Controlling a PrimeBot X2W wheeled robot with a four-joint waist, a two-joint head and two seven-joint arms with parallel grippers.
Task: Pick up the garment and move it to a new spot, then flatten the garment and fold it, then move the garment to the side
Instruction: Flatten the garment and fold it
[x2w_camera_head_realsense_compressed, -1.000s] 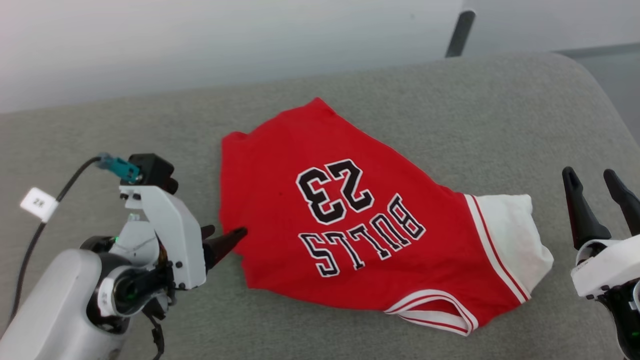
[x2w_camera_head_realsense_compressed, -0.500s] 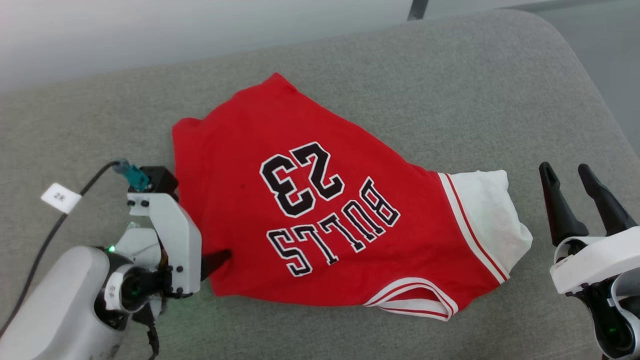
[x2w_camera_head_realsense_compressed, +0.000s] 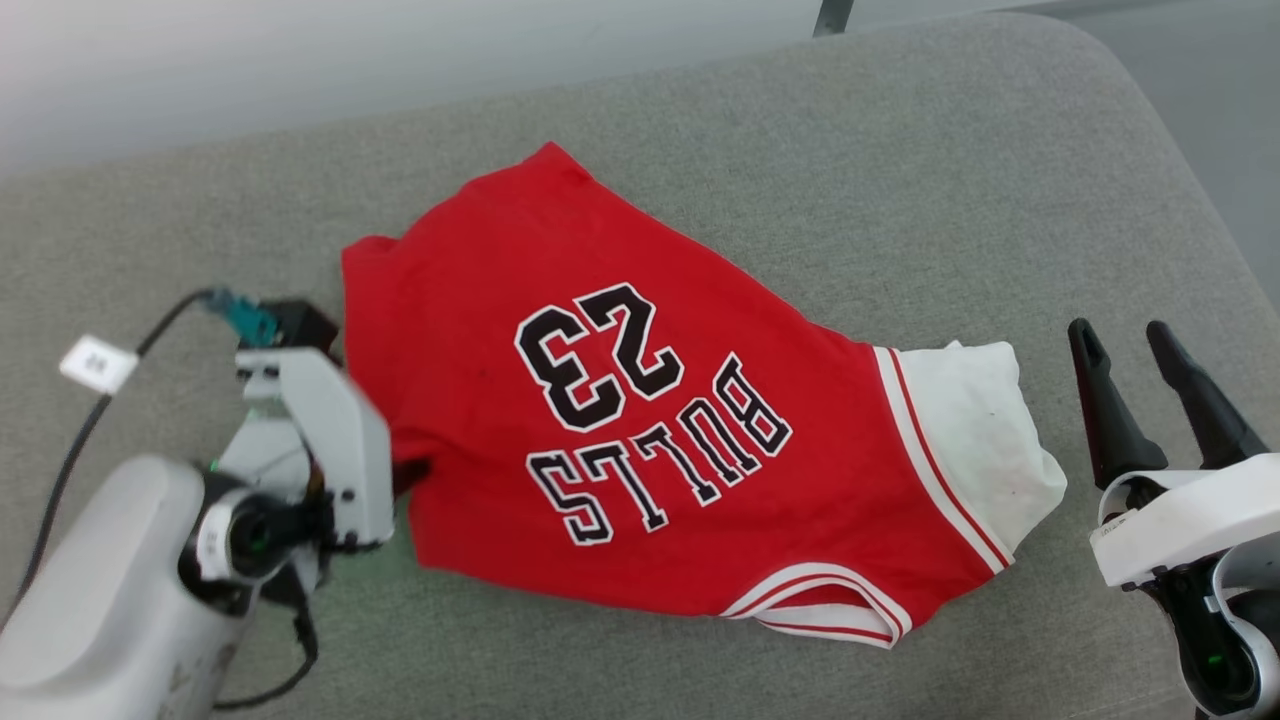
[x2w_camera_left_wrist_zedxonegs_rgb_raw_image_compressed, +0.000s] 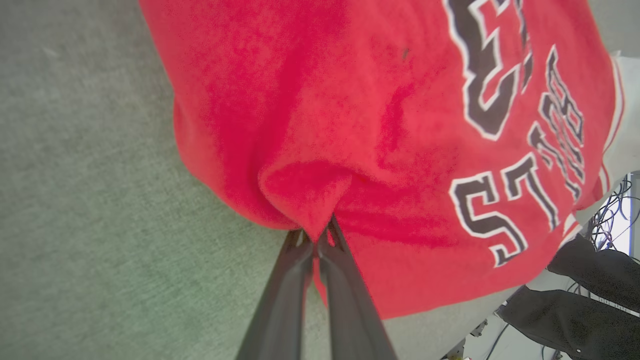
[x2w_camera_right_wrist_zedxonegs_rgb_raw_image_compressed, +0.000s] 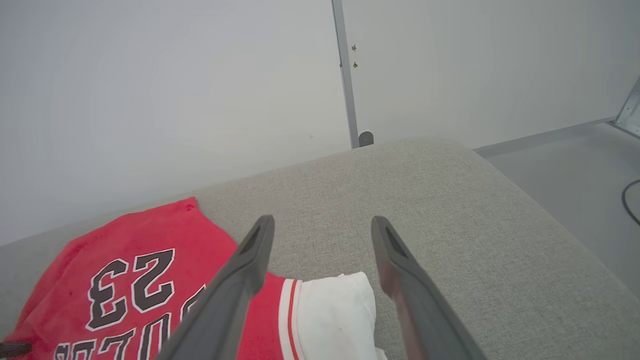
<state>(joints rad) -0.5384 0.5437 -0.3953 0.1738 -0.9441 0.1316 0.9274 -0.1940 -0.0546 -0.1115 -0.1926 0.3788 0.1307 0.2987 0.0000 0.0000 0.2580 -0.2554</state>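
Since a second ago the left gripper (x2w_camera_left_wrist_zedxonegs_rgb_raw_image_compressed: 316, 239) has gone from wide open to shut. Its two dark fingers now pinch a small fold of red cloth at the edge of the garment (x2w_camera_head_realsense_compressed: 640, 400) on the robot's left. The fabric puckers into a little peak right at the tips, and the rest of that edge lies slack on either side.

Everything sits on a broad grey upholstered cushion (x2w_camera_head_realsense_compressed: 900, 180) with a pale wall (x2w_camera_head_realsense_compressed: 300, 60) behind it. The garment lies spread across the middle of the cushion, print side up. From the robot's side the black "23" (x2w_camera_head_realsense_compressed: 598, 352) and "BULLS" (x2w_camera_head_realsense_compressed: 660, 455) read upside down. One white sleeve (x2w_camera_head_realsense_compressed: 975, 430) points towards the robot's right, edged with red and white stripes, and the same striped trim (x2w_camera_head_realsense_compressed: 830, 600) curls along the near edge.

The right gripper (x2w_camera_head_realsense_compressed: 1120, 340) stands beside that sleeve, near it but clear of the cloth. Its long fingers are spread wide with nothing between them.

A black cable (x2w_camera_head_realsense_compressed: 60, 480) trails from the left wrist over the cushion. It ends in a teal plug (x2w_camera_head_realsense_compressed: 240, 315) and carries a small white tag (x2w_camera_head_realsense_compressed: 97, 363).
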